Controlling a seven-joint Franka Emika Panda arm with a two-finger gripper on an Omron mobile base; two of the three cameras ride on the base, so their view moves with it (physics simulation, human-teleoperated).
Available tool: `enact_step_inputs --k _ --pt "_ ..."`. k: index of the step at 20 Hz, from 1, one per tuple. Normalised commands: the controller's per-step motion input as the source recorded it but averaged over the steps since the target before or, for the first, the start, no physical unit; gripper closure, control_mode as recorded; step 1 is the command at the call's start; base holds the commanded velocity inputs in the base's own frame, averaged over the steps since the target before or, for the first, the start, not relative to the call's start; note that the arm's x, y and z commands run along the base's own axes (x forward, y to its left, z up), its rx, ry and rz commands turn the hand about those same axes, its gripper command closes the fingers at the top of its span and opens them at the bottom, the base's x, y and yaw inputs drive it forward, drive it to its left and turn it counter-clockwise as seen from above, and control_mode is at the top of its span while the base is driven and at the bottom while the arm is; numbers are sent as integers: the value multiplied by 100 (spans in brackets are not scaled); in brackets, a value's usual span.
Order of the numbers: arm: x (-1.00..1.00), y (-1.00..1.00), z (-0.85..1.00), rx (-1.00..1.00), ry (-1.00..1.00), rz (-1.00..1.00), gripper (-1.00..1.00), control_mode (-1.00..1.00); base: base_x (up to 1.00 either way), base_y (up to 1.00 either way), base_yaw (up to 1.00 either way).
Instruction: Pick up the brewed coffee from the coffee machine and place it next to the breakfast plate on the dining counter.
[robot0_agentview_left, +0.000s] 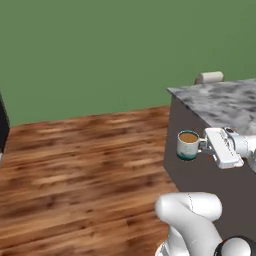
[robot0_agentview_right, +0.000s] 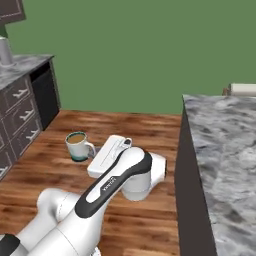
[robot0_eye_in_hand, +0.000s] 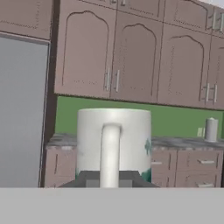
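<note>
Small white mug with teal-green band at its base (robot0_agentview_left: 188, 144), brown coffee showing at the rim, upright. It hangs in the air over the brown wood-plank floor (robot0_agentview_left: 80, 165), off the end of the grey-white veined marble tabletop (robot0_agentview_left: 225, 102), above the level of its top surface and well away from its dark end panel (robot0_agentview_left: 200, 175).

Gripper (robot0_agentview_left: 205, 144) holds it by the side handle; fingers closed narrow on the handle, which points back toward the white hand. In the hand view the handle runs straight up the middle of the mug, between the two dark fingertips (robot0_eye_in_hand: 89, 179).

Mug lies on the far side of the fingers from the tabletop: hand toward the marble, mug out over the floor. Judgement: carry stage, mug clear of the machine, placing not begun; the mug is already high enough to go across the tabletop's edge.

Room: floor side open. Marble near this end looks bare; a pale stool top shows past its far edge. Tilt risks a spill.
</note>
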Motion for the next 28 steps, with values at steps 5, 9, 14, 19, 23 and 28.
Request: enact_step_inputs --k 5,9,14,19,23,28 --pt "0 0 0 0 0 0 100 100 100 46 -51" --pt "0 0 0 0 0 0 100 100 100 74 -51" --pt "0 0 0 0 0 0 100 100 100 96 -50" --pt "0 0 0 0 0 0 100 100 100 100 -50" --pt "0 0 0 0 0 0 100 100 100 100 -50" --pt "0 0 0 0 0 0 100 100 100 100 -48"
